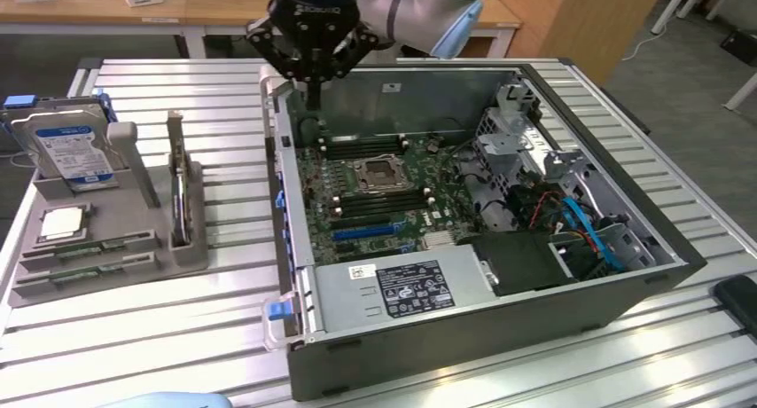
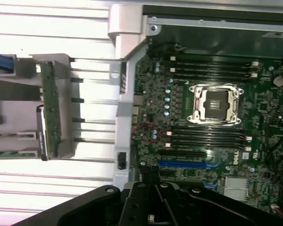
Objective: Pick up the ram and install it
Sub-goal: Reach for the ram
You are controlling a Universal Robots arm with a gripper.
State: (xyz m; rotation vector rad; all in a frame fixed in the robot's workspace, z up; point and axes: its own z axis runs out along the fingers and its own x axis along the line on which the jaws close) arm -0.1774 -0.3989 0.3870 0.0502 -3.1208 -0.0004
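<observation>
The gripper (image 1: pixel 314 100) (image 2: pixel 150 178) hangs fingers-down over the far end of the open computer case (image 1: pixel 473 337), close to the wall on the exterior view's left. Its two dark fingers are pressed together with nothing between them. Below it lies the motherboard (image 1: pixel 372 191) (image 2: pixel 203 141), with the square CPU socket (image 1: pixel 378 171) (image 2: pixel 215 104) at its middle and a bank of black memory slots (image 1: pixel 361 146) (image 2: pixel 212 68) on either side of the socket. The ram (image 1: pixel 179 195) (image 2: pixel 50 110) is outside the case, well apart from the gripper. It stands on its long edge in a groove of the grey holder (image 1: pixel 142 257) (image 2: pixel 16 110), which sits on the slatted metal table (image 1: pixel 177 337) to the exterior view's left of the case. In the wrist view the ram shows as one of two thin strips at the lower left edge. The same holder carries a blue-labelled hard drive (image 1: pixel 74 151) propped upright at its far end and a silver square processor chip (image 1: pixel 62 223) lying flat nearer the front. Two green strips (image 1: pixel 89 248) in the holder's front grooves are memory sticks, the ram among them. A grey power supply (image 1: pixel 402 288) with a white label fills the near end of the case.
</observation>
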